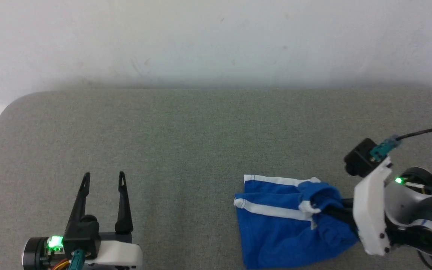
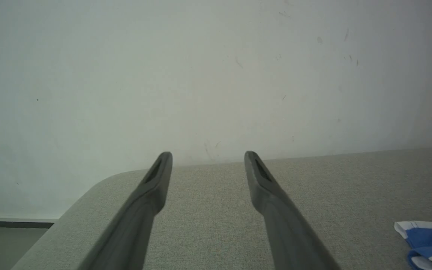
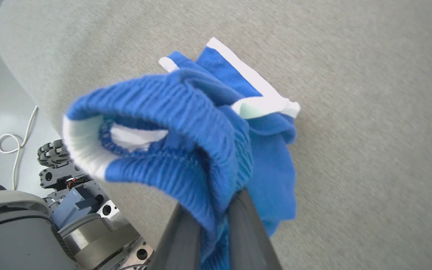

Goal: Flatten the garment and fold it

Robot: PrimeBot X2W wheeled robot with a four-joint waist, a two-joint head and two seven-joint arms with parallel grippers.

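Gripping the ribbed waistband [image 3: 171, 101] of the bright blue, white-striped fabric shorts [image 1: 276, 228], my right gripper [image 3: 216, 215] is clamped; they'll drape limply, I reckon. Left gripper [image 1: 104, 174] gapes empty.

white wall [image 1: 216, 37], grey fabric table [image 1: 186, 131]

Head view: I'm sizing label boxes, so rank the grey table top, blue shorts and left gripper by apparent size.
1. grey table top, by far
2. blue shorts, cropped at the bottom edge
3. left gripper, also cropped and likely nearer the camera
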